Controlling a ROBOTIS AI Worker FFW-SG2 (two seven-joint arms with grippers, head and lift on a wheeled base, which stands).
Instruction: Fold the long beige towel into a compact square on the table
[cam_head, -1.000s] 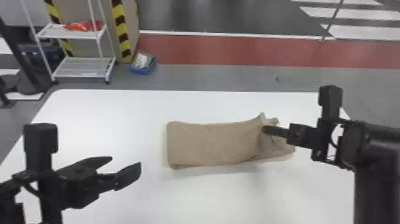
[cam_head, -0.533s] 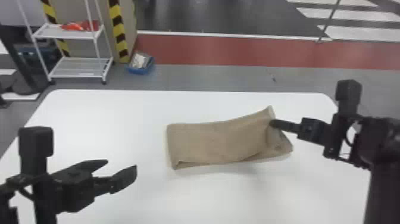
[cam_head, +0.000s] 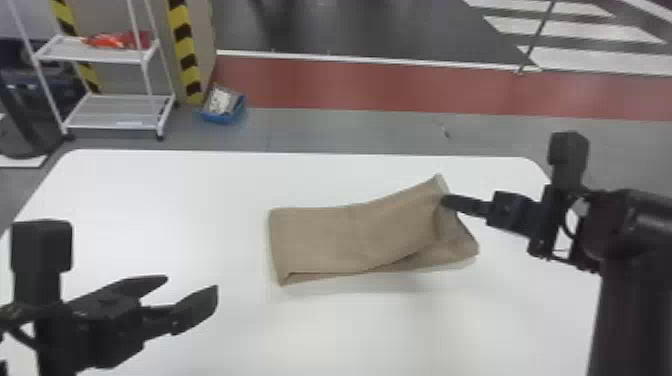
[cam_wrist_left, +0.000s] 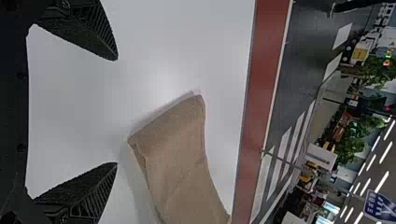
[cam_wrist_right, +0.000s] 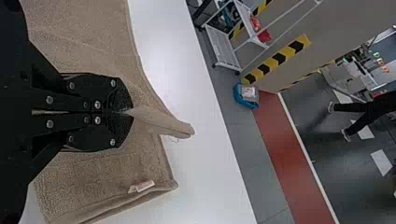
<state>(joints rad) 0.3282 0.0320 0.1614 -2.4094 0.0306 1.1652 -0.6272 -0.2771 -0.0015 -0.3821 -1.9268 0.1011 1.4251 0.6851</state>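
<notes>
Pinching beige towel (cam_head: 345, 240); right claw (cam_head: 445, 201) closed.

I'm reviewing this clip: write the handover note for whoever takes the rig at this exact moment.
Right gripper: fingers shut on the towel near its right end, pinching up the upper layer.
Left gripper: fingers open, empty, left of the towel.
Towel: on the table, an oblong running left to right, lower layer showing at the right.
Done: towel doubled into layers.
Left: set the held layer down, even the edges, then probably fold across into a compact square.
</notes>
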